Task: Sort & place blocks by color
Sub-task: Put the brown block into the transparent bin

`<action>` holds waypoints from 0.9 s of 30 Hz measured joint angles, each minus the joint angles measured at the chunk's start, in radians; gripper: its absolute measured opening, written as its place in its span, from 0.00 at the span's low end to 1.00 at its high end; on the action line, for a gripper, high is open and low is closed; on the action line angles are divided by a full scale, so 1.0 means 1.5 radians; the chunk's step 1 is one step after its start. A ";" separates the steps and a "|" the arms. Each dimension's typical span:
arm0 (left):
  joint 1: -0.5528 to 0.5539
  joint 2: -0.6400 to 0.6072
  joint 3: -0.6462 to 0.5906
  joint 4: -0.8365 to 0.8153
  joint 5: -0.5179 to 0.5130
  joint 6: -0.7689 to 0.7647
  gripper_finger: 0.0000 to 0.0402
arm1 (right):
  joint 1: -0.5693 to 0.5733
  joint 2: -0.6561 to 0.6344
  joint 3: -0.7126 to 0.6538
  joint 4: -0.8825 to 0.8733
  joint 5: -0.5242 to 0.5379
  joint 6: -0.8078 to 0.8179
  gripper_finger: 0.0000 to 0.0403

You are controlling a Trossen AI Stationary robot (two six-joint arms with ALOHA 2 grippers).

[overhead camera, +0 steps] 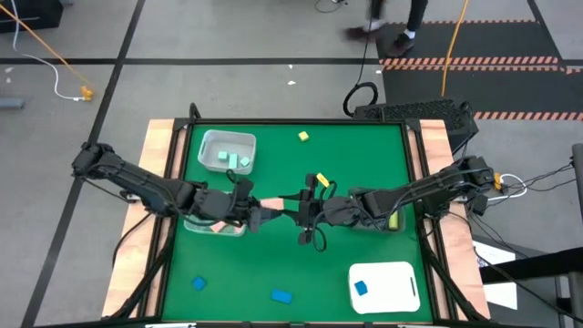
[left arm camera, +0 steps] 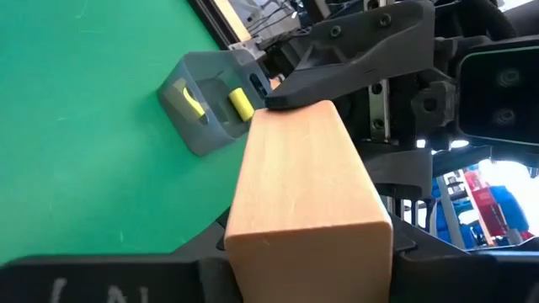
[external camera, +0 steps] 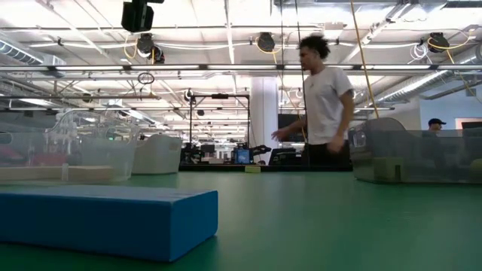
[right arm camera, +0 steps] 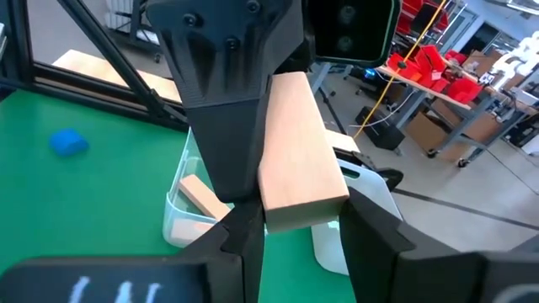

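A tan wooden bar block (overhead camera: 270,214) hangs above the middle of the green table (overhead camera: 273,264), between my two grippers. My left gripper (overhead camera: 251,215) comes from the table's left and is shut on one end. My right gripper (overhead camera: 304,215) comes from the right and is shut on the other end. Loose blocks lie about: a yellow one (overhead camera: 303,137) at the far side, two blue ones (overhead camera: 198,283) (overhead camera: 281,296) near the front edge. The low view shows neither gripper, only a blue block (external camera: 105,218) up close. My left gripper pinches the bar's near end (left arm camera: 253,231) by two opposite sides, its fingers (left arm camera: 202,252) level and lying along the bar. The bar runs straight out from them, clear of the table. My right gripper pinches the bar's other end (right arm camera: 290,210) between its two fingers (right arm camera: 370,227), level from the table's right, along the bar. The left gripper's finger (right arm camera: 223,126) covers one long side of the bar beyond them.
A clear bin (overhead camera: 228,150) with mint green blocks stands far left. Another clear bin (overhead camera: 219,227) with tan blocks sits under the left arm, and one (left arm camera: 206,105) with yellow blocks under the right arm. A white tray (overhead camera: 396,273) holds a blue block (overhead camera: 361,288). A person (external camera: 324,102) walks behind the table.
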 joint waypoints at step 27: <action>0.039 -0.040 0.003 -0.337 0.036 -0.108 0.31 | 0.001 -0.045 -0.001 -0.412 -0.020 0.319 0.78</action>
